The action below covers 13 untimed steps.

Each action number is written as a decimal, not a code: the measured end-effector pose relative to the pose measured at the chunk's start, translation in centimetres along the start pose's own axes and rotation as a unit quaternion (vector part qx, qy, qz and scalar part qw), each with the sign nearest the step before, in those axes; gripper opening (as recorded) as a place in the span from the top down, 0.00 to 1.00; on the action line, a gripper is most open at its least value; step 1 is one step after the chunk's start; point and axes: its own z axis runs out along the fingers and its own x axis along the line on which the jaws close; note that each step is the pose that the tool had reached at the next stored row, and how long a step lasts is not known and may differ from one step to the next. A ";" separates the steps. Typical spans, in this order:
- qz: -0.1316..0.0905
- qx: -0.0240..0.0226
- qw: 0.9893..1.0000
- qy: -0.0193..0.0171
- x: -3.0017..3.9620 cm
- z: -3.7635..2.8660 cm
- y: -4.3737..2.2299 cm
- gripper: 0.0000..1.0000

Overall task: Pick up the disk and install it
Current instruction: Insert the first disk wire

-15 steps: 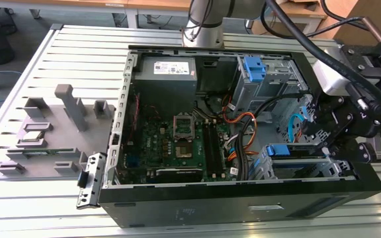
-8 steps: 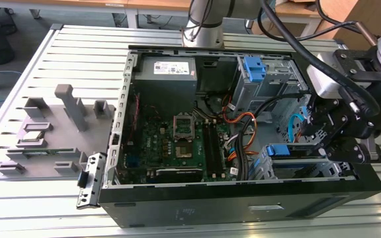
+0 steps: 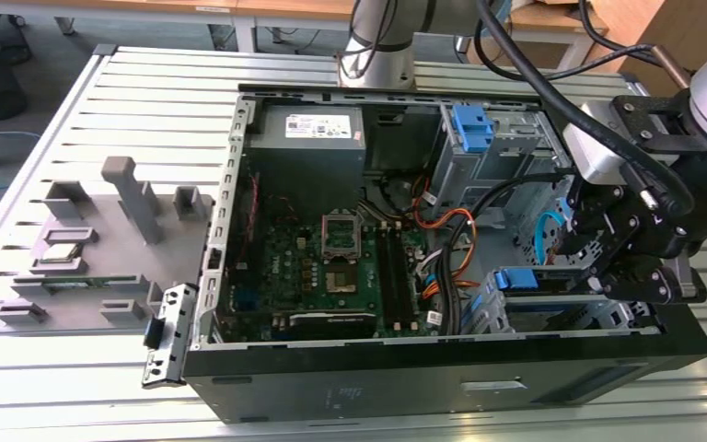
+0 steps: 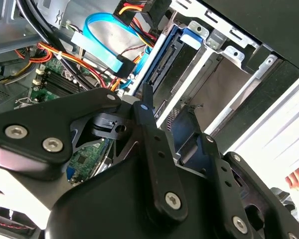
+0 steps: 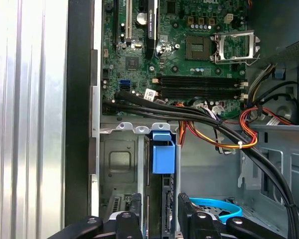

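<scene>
disk (image 5: pixel 163 159) on edge in drive cage (image 5: pixel 118 164) of computer case (image 3: pixel 427 391) | pincer (image 5: pixel 159 221) right at it | grip: cannot tell

We see the exterior view under bright, even light. The slatted table (image 3: pixel 121 83) shines pale at ten o'clock, and a band of glare runs along its slats at six o'clock. The computer case (image 3: pixel 452 387) carries a soft sheen on its black panel at five o'clock, while its inside lies in shade, with the motherboard (image 3: pixel 329 267) dim near the middle. At nine o'clock the blocks on the grey tray (image 3: pixel 96 249) cast short, soft shadows.

In the second wrist view we find the slatted table (image 4: pixel 274 139) burnt out to white, and the blue cable (image 4: pixel 102 42) catches a highlight.

In the first wrist view the disk (image 5: pixel 163 159) shows its blue bracket well lit, while the bay around it sinks into shadow.
</scene>
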 end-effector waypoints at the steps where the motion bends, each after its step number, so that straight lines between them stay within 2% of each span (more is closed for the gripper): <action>1: 0.000 0.000 1.000 0.000 0.00 0.00 0.00 0.57; 13: 0.000 0.000 1.000 0.001 0.00 0.00 0.00 0.57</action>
